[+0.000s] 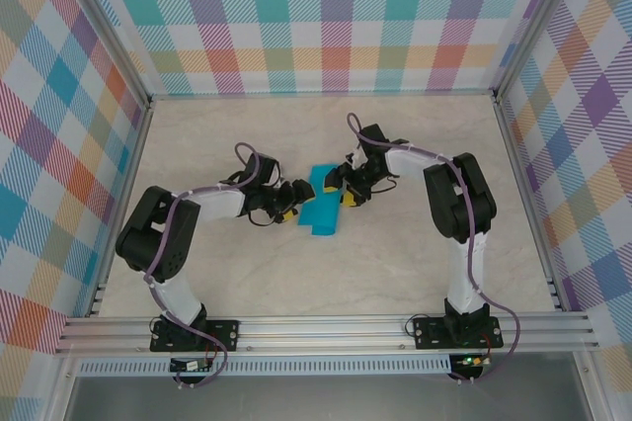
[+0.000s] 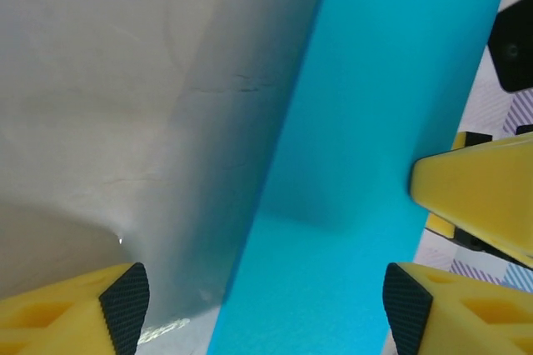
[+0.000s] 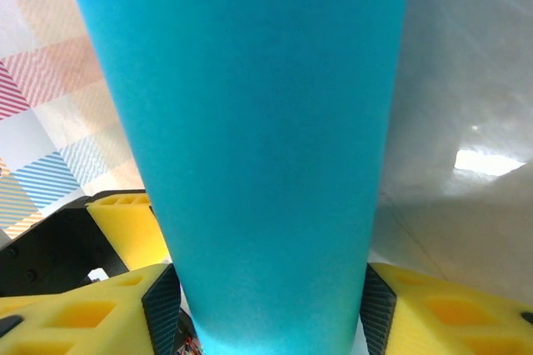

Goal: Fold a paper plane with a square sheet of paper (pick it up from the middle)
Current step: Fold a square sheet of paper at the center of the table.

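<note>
Teal-blue sheet of paper (image 1: 321, 215), thin and plain, looks to me like a long narrow band with straight edges and a smooth, matte face. From the top camera it sits on the pale marbled tabletop (image 1: 247, 283) between my two grippers, and its far end reaches up beside the right fingers.

On the left wrist camera, the left gripper (image 2: 266, 305) has its yellow fingers with black ribbed pads (image 2: 125, 305) standing wide apart. The band runs lengthwise through the gap between them, closer to the right-hand pad. A clear stretch of bare table shows between its other edge and the left-hand pad. One yellow finger of the right gripper (image 1: 344, 192) pokes in at the band's far edge.

On the right wrist camera, the right gripper's (image 3: 268, 305) two pads (image 3: 162, 305) stand apart at about the band's width. The paper fills the space from one pad to the other and runs straight away from the fingertips. I cannot tell whether the pads are pressing on its edges or just flanking it.
</note>
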